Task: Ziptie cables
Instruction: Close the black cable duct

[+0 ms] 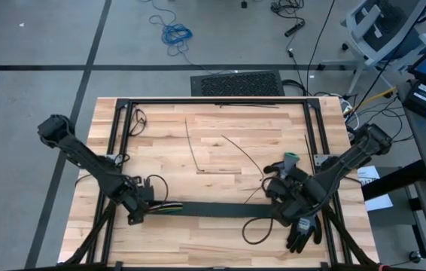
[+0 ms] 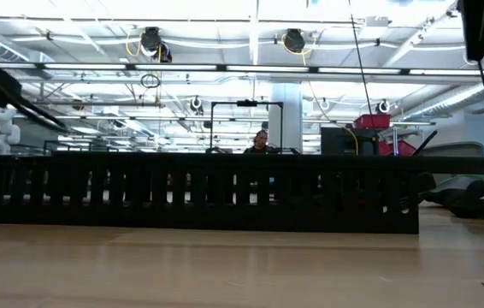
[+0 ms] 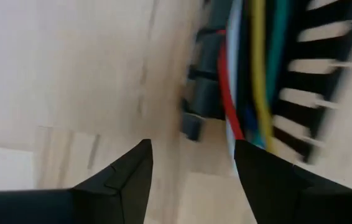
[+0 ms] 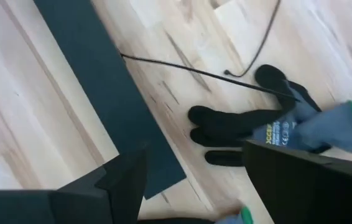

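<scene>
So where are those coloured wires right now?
Seen from above, the cables lie at the left end of the black slotted strip, near the table's front edge, right beside the left gripper.

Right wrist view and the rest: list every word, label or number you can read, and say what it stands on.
"CCE": the only letters clear enough to read, part of a cut-off print on the grey cuff of the black work glove lying on the table.
The finer print beneath those letters is too small to read.
High, low and left wrist views: no readable text on the cables, the black slotted strip or anything else.
</scene>
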`<state>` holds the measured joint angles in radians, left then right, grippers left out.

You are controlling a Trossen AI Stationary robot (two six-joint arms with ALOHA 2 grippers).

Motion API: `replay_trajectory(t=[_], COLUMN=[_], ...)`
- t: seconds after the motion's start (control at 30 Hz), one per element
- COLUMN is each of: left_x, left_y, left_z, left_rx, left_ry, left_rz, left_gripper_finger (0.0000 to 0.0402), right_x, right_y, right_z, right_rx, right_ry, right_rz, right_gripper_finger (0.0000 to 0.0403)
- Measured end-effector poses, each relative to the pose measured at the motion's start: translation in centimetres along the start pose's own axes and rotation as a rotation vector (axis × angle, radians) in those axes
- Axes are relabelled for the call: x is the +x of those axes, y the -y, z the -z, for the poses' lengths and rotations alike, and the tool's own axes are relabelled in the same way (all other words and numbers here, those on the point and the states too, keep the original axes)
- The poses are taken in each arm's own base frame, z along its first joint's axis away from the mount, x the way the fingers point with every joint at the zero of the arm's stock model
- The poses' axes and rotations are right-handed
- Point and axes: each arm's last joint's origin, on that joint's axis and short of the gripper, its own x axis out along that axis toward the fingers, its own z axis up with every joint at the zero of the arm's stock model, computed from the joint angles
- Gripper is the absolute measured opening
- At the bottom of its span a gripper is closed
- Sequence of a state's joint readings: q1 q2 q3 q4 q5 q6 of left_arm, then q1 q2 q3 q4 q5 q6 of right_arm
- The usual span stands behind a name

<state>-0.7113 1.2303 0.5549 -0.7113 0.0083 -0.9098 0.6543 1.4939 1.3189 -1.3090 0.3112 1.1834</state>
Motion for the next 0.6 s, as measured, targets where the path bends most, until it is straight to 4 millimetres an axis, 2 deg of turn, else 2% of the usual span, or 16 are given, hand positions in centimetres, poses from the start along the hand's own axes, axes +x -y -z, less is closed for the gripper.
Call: replay_trajectory(t=[0.13, 0.27, 0.43, 0.53, 0.6], left_x=[1.2, 2.1, 2.3, 2.3, 2.3], left_y=[0.1, 0.5, 0.8, 0.8, 0.8], left_z=[-0.2, -0.5, -0.7, -0.6, -0.6], left_rx=[0.049, 0.086, 0.085, 0.087, 0.087], left_ry=[-0.017, -0.026, -0.020, -0.021, -0.022], left_rz=[-0.064, -0.070, -0.050, -0.051, -0.052], left_gripper_finger=[0.0191, 0.0117, 0.0016, 0.0005, 0.0002], right_x=[-2.0, -4.3, -7.2, -7.5, -6.3], right_y=[0.9, 2.2, 3.5, 3.8, 3.6], right_z=[0.6, 1.0, 1.2, 1.7, 2.4], right_rx=[0.064, 0.128, 0.235, 0.243, 0.219], right_ry=[0.034, 0.101, 0.195, 0.161, 0.051], right_rz=[-0.005, -0.002, -0.022, -0.041, -0.010], right_gripper_finger=[0.0247, 0.0247, 0.0240, 0.0211, 0.0174])
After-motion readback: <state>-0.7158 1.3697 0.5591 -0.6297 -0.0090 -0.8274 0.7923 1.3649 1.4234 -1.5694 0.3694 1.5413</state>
